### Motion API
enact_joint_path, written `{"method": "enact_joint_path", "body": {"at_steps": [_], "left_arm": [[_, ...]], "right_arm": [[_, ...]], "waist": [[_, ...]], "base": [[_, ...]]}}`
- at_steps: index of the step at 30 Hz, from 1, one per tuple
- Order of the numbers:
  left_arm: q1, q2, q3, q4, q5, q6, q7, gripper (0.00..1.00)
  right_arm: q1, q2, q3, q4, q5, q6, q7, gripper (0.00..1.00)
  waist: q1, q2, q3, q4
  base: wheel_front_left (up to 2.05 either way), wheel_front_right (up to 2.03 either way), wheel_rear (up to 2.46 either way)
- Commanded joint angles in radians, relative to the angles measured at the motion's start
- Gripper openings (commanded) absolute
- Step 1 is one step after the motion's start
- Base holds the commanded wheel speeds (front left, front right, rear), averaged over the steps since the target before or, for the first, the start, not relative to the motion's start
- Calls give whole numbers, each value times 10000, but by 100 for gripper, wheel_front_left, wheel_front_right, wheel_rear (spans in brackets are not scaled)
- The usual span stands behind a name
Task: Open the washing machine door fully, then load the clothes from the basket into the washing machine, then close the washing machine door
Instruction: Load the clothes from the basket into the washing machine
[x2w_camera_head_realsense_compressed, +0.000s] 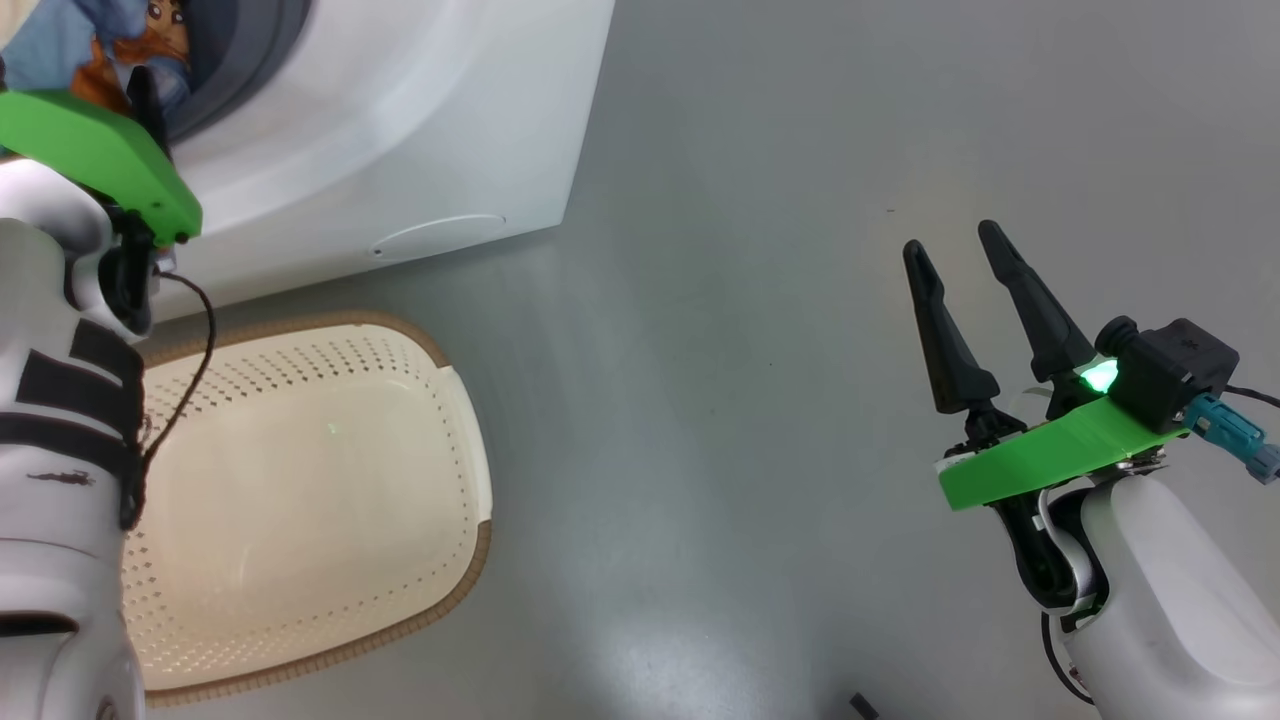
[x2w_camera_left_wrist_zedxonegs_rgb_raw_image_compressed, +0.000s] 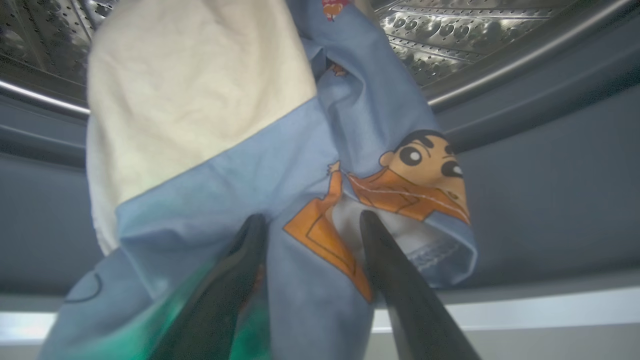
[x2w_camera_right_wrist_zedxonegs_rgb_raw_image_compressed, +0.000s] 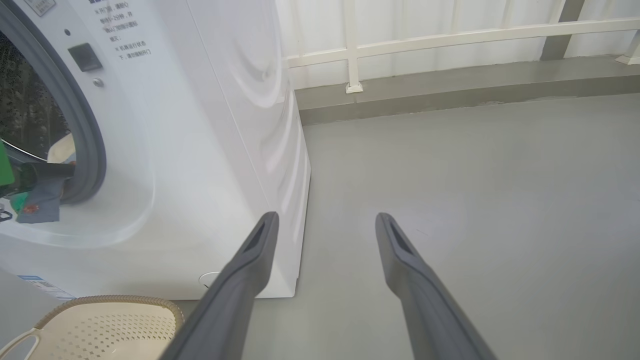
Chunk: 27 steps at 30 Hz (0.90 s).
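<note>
Grey floor (x2w_camera_head_realsense_compressed: 750, 400), white washing machine (x2w_camera_head_realsense_compressed: 420, 120) upper left, basket (x2w_camera_head_realsense_compressed: 470, 480) lower left.
Left gripper (x2w_camera_left_wrist_zedxonegs_rgb_raw_image_compressed: 312, 216) spread among clothes (x2w_camera_left_wrist_zedxonegs_rgb_raw_image_compressed: 300, 165) at its opening, perhaps touching; right gripper (x2w_camera_head_realsense_compressed: 951, 235) spread, empty, lower right.

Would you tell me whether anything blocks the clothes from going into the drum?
Nothing visible does: the clothes lie across the grey seal at the open mouth, with the steel drum unobstructed behind them.

Clothes (x2w_camera_left_wrist_zedxonegs_rgb_raw_image_compressed: 280, 165) (blue, cream) drape into the washing machine (x2w_camera_head_realsense_compressed: 400, 130).
</note>
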Motion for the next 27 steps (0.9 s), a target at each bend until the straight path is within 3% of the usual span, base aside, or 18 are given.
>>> {"method": "enact_joint_path", "body": {"at_steps": [1,2,3,4,18,27], "left_arm": [[-79,392,31,-67,57,136,170,100],[-74,365,42,-53,25,194,273,99],[-40,340,-13,-32,37,248,404,20],[-25,330,-11,-26,12,239,397,0],[-253,444,-213,-172,-57,-449,-963,0],[-1360,1254,-182,-541,-215,-1219,-1808,0]], "right_arm": [[-28,-36,140,-236,-83,44,-82,100],[-31,-35,150,-225,-89,44,-82,100],[-40,-34,177,-204,-98,44,-82,100],[-46,-32,188,-195,-100,44,-82,100],[-59,-15,196,-188,-125,44,-82,100],[-80,114,102,-449,-112,44,-82,100]], "waist": [[0,-1,-5,-8],[0,-1,-13,-11],[0,-1,-24,-17],[0,-1,-33,-19],[0,-1,-142,83],[0,-1,575,-147]], "base": [[0,0,0],[0,0,0],[0,0,0],[0,0,0],[0,0,0],[0,0,0]]}}
